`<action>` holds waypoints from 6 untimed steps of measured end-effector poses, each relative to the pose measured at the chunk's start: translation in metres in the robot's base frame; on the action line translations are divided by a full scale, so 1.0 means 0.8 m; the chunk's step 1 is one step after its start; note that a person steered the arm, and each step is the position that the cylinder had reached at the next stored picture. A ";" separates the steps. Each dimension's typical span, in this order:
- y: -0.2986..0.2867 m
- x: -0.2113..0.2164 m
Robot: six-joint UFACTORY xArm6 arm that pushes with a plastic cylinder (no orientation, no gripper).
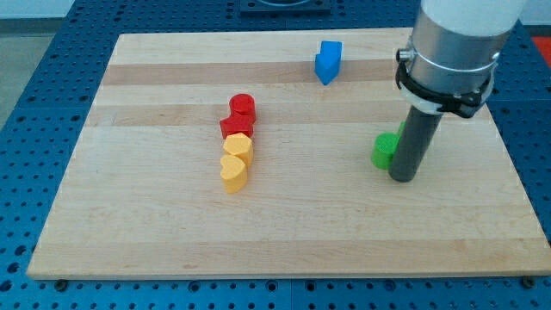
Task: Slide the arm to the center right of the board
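Blue perforated metal is showing on every side of a pale wooden board, which is filling most of the camera view.

Taking the green block as the landmark: the rod's tip is resting on the wood just to the view's right of it and a little lower, so close that the dark rod is hiding the block's right edge. Whether the two are touching cannot be told. The block's shape is only partly readable, since the rod is covering part of it. No claw is fitted on this arm, so nothing is being gripped; the rod can only push, and the wide grey housing above it is carrying it upright.

Up and to the view's left of the green block, a blue block is sitting near the board's top edge. Well to the view's left of the green block, four pieces are standing in a touching column: a red cylinder, a red block below it, then a yellow hexagonal block and a yellow heart at the bottom.

Judging by the task, the tip is already standing in the right-hand half at about mid-height, so little travel seems to be left. The nearness of the green block looks incidental, though a leftward drift would likely be nudging it.
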State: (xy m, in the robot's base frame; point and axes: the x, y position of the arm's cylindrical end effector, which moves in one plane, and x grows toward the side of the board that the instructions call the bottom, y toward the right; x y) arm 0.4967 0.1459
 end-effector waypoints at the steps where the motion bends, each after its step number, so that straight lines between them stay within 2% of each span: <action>1: 0.000 -0.015; 2: 0.000 -0.026; 4: 0.001 0.003; 6: 0.110 0.000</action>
